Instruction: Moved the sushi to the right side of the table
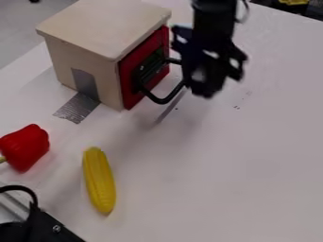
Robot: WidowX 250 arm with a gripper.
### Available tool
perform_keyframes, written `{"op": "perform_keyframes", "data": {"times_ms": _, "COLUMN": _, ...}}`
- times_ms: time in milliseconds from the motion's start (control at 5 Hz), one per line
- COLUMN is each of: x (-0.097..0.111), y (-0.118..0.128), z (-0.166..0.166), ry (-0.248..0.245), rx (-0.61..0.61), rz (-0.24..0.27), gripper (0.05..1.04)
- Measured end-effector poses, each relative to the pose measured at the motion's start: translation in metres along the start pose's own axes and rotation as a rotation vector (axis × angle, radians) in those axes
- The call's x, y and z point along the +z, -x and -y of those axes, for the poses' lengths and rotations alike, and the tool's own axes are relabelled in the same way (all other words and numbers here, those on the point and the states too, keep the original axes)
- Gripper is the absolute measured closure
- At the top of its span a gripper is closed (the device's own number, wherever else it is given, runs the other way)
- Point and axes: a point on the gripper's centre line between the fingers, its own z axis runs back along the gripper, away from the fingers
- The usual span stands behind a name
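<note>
The black gripper (205, 90) hangs from the top edge, right of centre, over the upper part of the white table (233, 175). It is just to the right of the wooden box's red door and its black handle. A small dark blue patch (183, 29) lies behind the gripper's upper left side, mostly hidden; what it is I cannot tell.
A wooden box (85, 45) with a red door (127, 75) and black handle (163, 100) stands upper left. A yellow corn cob (99, 180) and a red pepper (26, 147) lie lower left. Black equipment (47, 227) occupies the bottom left corner.
</note>
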Motion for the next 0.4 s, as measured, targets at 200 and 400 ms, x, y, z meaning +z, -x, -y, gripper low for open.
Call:
{"op": "perform_keyframes", "data": {"times_ms": 200, "x": -0.019, "y": 0.015, "z": 0.026, "ry": -0.032, "rx": -0.021, "rz": -0.018, "gripper": 0.646}}
{"op": "perform_keyframes", "data": {"times_ms": 400, "x": -0.034, "y": 0.023, "z": 0.044, "ry": -0.065, "rx": -0.038, "rz": -0.031, "gripper": 0.646}}
